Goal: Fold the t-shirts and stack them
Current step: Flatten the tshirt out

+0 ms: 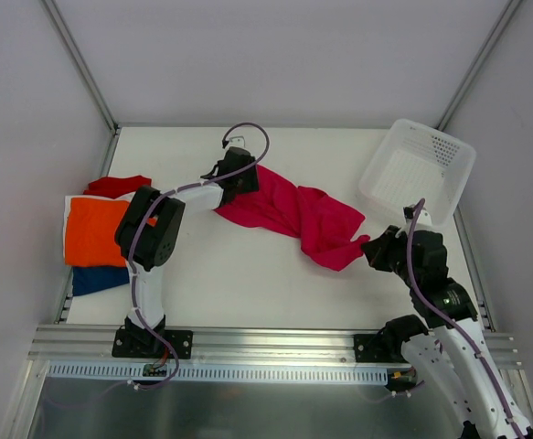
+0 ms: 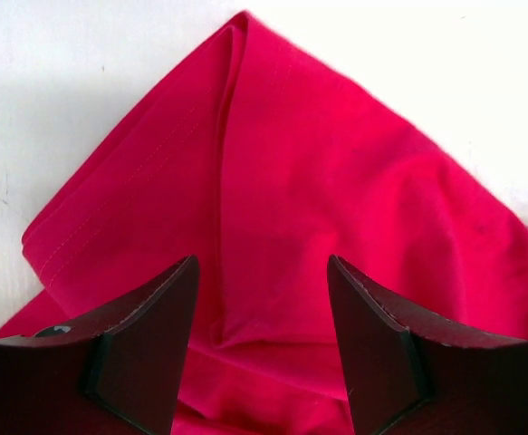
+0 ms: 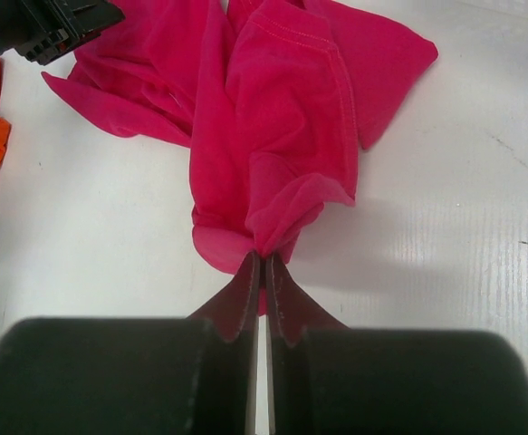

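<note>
A magenta-pink t-shirt (image 1: 293, 212) lies crumpled and drawn out across the middle of the table between my two grippers. My left gripper (image 2: 264, 272) is at the shirt's far left end (image 1: 240, 180). Its jaws are open, and a raised fold of the pink cloth (image 2: 273, 181) lies between and below them. My right gripper (image 3: 264, 258) is shut on a bunched corner of the same shirt (image 3: 273, 136) at its near right end (image 1: 373, 247). Folded t-shirts sit stacked at the left edge: orange (image 1: 92, 229) on top, with red (image 1: 120, 186) and dark blue (image 1: 97, 279) showing around it.
A white perforated basket (image 1: 419, 169) stands tilted at the back right corner, next to the right arm. A metal rail (image 1: 266, 343) runs along the near edge of the table. Frame posts rise at both back corners.
</note>
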Robot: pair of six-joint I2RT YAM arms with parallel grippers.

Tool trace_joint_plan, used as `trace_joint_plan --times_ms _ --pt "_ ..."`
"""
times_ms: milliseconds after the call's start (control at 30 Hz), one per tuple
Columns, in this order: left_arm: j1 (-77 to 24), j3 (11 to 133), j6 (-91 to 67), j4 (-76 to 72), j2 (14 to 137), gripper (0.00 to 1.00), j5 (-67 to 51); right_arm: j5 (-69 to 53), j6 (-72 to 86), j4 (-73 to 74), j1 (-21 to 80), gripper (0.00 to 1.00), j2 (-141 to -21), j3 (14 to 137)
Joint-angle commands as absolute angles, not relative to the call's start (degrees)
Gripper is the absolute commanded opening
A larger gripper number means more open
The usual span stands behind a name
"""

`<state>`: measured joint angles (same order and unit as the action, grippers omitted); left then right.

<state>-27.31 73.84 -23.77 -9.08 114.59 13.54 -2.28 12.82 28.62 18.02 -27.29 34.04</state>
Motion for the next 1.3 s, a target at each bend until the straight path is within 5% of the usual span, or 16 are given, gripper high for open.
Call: trace_joint_plan --times_ms 0,267,400,567,967,1267 --pt "-26.98 76.82 -25.57 -4.66 115.22 0.59 14.76 -1.41 12.31 28.3 18.54 0.0 -26.89 35.16" --pt "-26.98 77.78 -25.84 -2.73 115.57 0.54 14.07 -1.32 12.83 28.12 18.54 0.0 -26.89 34.63" --pt "-26.89 79.27 -26.19 -0.62 116.63 0.41 13.18 -1.32 12.83 28.3 18.54 0.0 -26.89 34.89" --pt "-26.98 80.33 -26.02 1.22 117.07 0.08 14.06 -1.05 12.92 28.74 18.54 0.0 -26.63 34.89" --pt "-26.9 81.3 -25.57 6.15 115.58 0.0 18.81 -0.79 13.54 28.48 18.46 0.0 -26.54 34.45" --pt "-26.98 79.37 -27.24 8.87 101.35 0.0 21.09 3.68 12.48 27.77 18.46 0.0 -30.41 34.54"
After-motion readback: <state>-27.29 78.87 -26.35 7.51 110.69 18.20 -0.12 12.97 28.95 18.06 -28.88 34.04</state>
